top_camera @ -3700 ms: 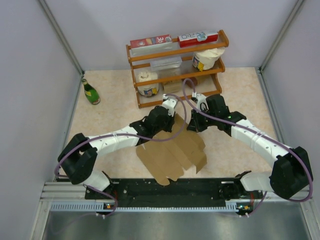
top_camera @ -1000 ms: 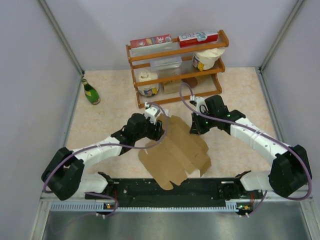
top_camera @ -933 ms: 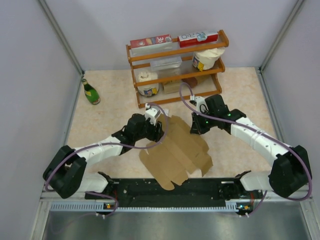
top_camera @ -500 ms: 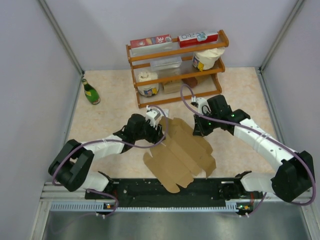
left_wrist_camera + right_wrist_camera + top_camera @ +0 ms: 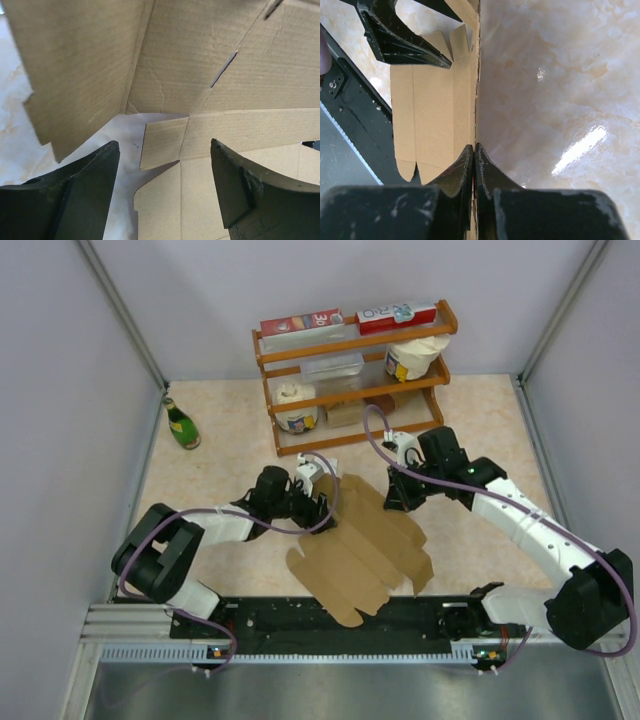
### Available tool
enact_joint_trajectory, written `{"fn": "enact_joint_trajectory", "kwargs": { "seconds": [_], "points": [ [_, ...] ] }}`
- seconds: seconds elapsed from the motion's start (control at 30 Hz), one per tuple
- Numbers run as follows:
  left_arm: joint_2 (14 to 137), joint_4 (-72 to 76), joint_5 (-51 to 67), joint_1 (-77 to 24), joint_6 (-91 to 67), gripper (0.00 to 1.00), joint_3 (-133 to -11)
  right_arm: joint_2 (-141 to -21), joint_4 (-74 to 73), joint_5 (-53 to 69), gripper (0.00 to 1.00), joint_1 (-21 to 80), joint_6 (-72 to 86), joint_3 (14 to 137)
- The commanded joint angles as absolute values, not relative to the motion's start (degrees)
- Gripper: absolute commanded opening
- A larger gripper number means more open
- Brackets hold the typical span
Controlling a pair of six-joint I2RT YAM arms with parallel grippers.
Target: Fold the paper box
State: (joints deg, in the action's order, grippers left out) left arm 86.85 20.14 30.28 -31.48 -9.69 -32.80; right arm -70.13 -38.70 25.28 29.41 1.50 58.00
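Fingers of the right gripper [image 5: 474, 150] pinch a raised edge of the paper box [image 5: 365, 545], a die-cut cardboard sheet on the table [image 5: 220, 455] between both arms, while the left gripper [image 5: 165, 145] hangs spread wide above it; it looks light and bendy along its creases, likely best gripped near folds.

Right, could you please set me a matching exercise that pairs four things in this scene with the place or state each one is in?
Things:
1. green bottle
2. left gripper
3. right gripper
4. wooden rack

Places and states:
A. shut on an edge of the paper box
B. at the far end of the table
C. open, fingers wide apart over the cardboard
D. near the table's left edge

Pairs: 1-D, 2-C, 3-A, 4-B.
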Motion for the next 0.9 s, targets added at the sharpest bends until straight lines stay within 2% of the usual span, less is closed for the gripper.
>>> {"fn": "enact_joint_trajectory", "kwargs": {
  "seconds": [0.0, 0.27, 0.53, 0.87],
  "points": [
    [87.54, 24.08, 33.14, -31.2, -8.79, 0.78, -34.45, -68.47, -37.53, 27.59, 0.0, 29.97, 1.05, 61.26],
    [88.15, 24.87, 34.8, -31.03, -9.4, 0.74, -35.07, -68.64, -37.62, 28.3, 0.0, 29.97, 1.23, 61.61],
    [89.12, 25.49, 36.38, -31.11, -9.75, 0.56, -35.07, -68.82, -37.44, 27.16, 0.0, 29.88, 0.97, 61.52],
    [87.98, 27.86, 36.21, -31.38, -12.22, 0.46, -33.4, -69.17, -37.09, 26.63, 0.0, 29.88, 1.23, 61.26]
  ]
}}
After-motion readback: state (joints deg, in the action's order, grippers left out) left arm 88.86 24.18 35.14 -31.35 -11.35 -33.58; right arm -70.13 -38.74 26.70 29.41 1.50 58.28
